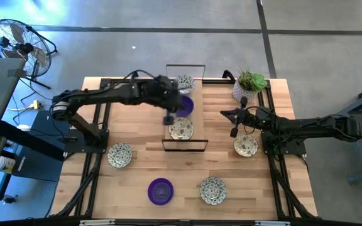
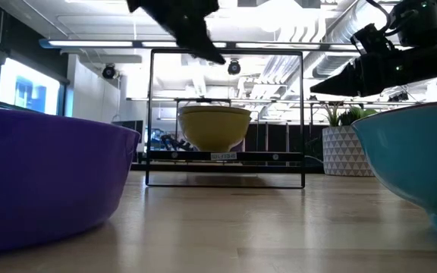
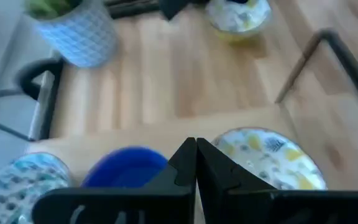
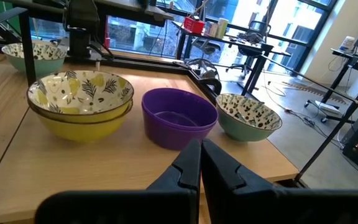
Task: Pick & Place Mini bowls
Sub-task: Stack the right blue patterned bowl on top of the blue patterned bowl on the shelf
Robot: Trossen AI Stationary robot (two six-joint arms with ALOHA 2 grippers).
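Claws both pinched shut and empty, the left claw [image 1: 168, 119] hovers over the rack [image 1: 184, 145] holding bowls in three places [image 1: 181, 129] at surface centre (a placing seemingly done), so next comes drawing the left arm back to the left.

No words or numbers can be read here. A small white label [image 2: 226, 156] sits on the front bar of the black rack [image 2: 227, 182] in the low view, but its print is too tiny to make out. The bowls show only leaf and dot patterns, no letters.
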